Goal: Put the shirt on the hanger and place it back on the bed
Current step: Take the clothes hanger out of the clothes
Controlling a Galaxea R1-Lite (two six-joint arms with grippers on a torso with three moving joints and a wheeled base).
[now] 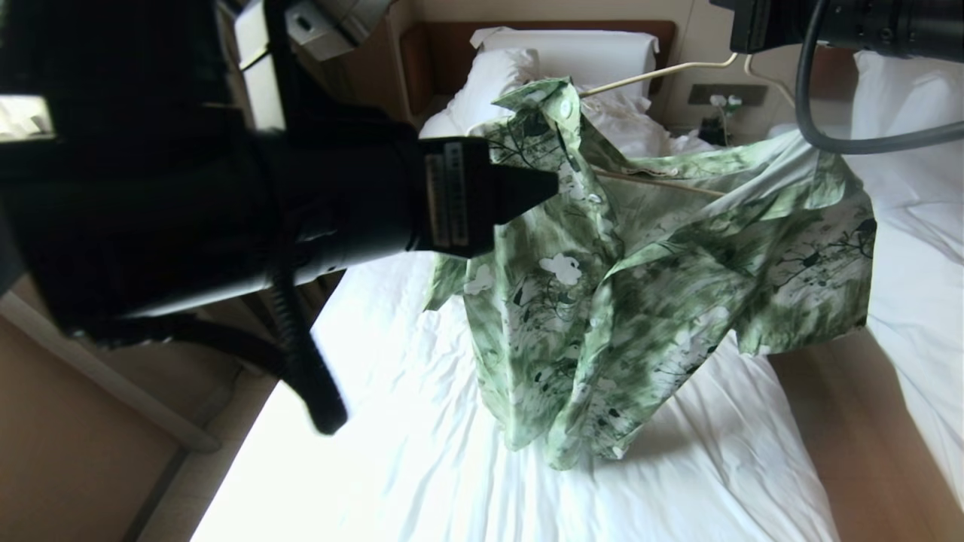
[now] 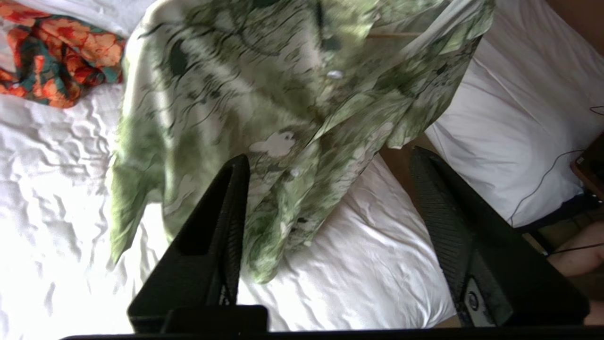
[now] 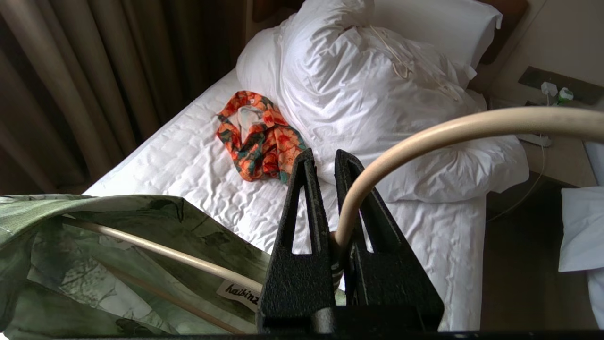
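The right gripper (image 3: 330, 208) has its jaws clamped on the thin cream plastic hanger (image 3: 453, 130), so the streaky green-and-white flowered shirt (image 1: 640, 278) drapes above the white-sheeted bed (image 1: 422, 452); the left gripper (image 2: 330, 198) gapes empty beside it.

Head view looking down over the bed (image 1: 392, 452), both wrist views close behind their tools, all sharing the shirt (image 1: 640, 301).
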